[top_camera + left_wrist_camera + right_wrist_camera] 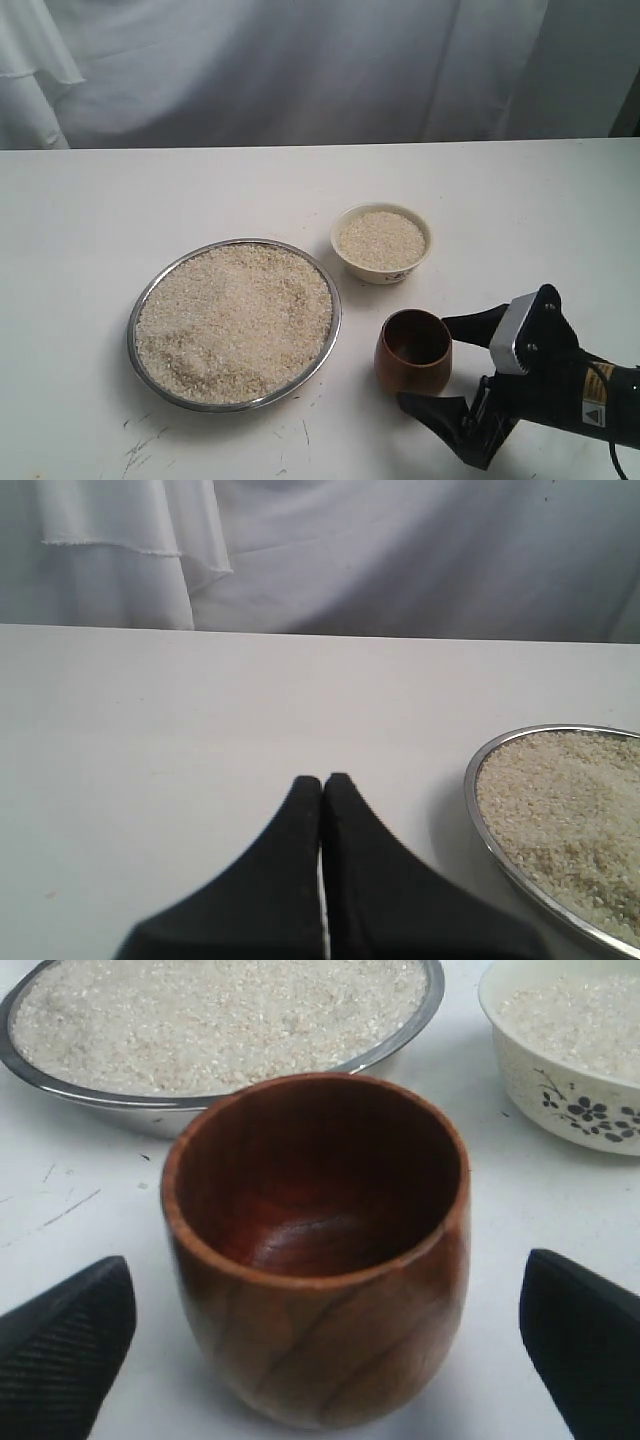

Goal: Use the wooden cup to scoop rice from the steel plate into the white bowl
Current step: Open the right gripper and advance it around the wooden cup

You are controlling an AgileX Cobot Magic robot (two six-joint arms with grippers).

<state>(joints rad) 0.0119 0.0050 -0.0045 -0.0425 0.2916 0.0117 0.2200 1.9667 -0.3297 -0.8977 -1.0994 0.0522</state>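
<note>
The steel plate (331,300) holds a wide heap of rice (235,322) left of centre. Right of it stands the white bowl (385,272), with rice inside too. In front of the bowl and right of the plate, the wooden cup (413,350) stands upright and empty on the table. My right gripper (424,362) is open, one finger on each side of the cup and neither touching it; the right wrist view shows the cup (320,1340) between the right gripper (325,1265) fingers. My left gripper (322,780) is shut on nothing, over bare table beside the plate (472,790).
A white tabletop (150,200) runs back to a white draped cloth (300,70). In the right wrist view, the plate (120,1098) and the flower-marked bowl (560,1095) sit just beyond the cup. A few dark scuffs (140,450) mark the table's front left.
</note>
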